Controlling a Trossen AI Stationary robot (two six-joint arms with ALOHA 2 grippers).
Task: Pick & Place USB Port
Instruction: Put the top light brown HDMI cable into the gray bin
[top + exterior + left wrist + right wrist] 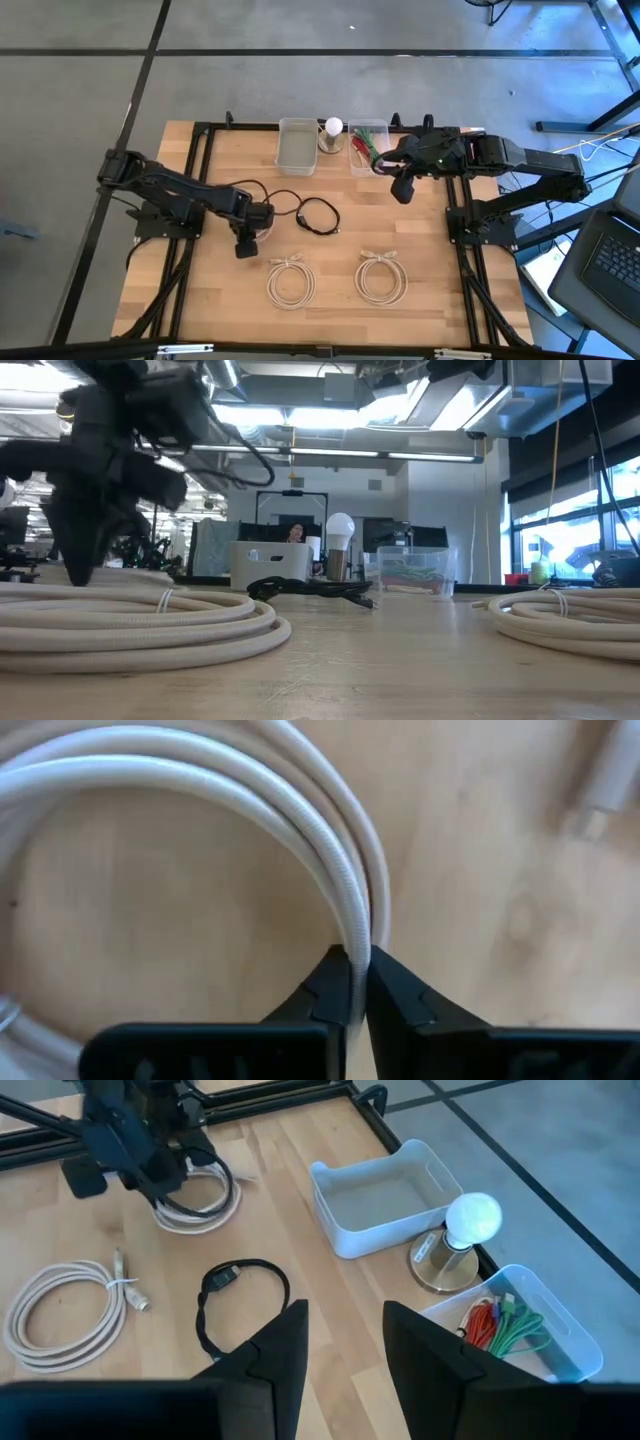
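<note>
In the high view the left gripper [246,246] sat in the lower-left middle of the frame, down on a coil of white braided USB cable [290,281] mostly hidden beneath it. Its wrist view showed the two dark fingers [325,992] closed to almost nothing, pinching several strands together at the side of the loop. The cable itself lay flat on the pale wooden table [200,290].

The cable looked light and limp, so a pinch on several strands would likely lift those turns first and let the rest sag and trail. The small tie [124,1283] binding the coil, seen in the left wrist view, should keep the turns together. A hold across all the strands near that tie would probably carry it more evenly, and the braid seemed grippy enough not to slip.

Two other white coils [382,277] lay to its lower right, and a black cable loop [318,215] sat above centre.

The right gripper [402,189] hung in the upper right of the high view near a clear plastic bin holding coloured wires [366,147], fingers partly apart and holding nothing.

An empty white rectangular bin [297,146] stood at upper centre.
</note>
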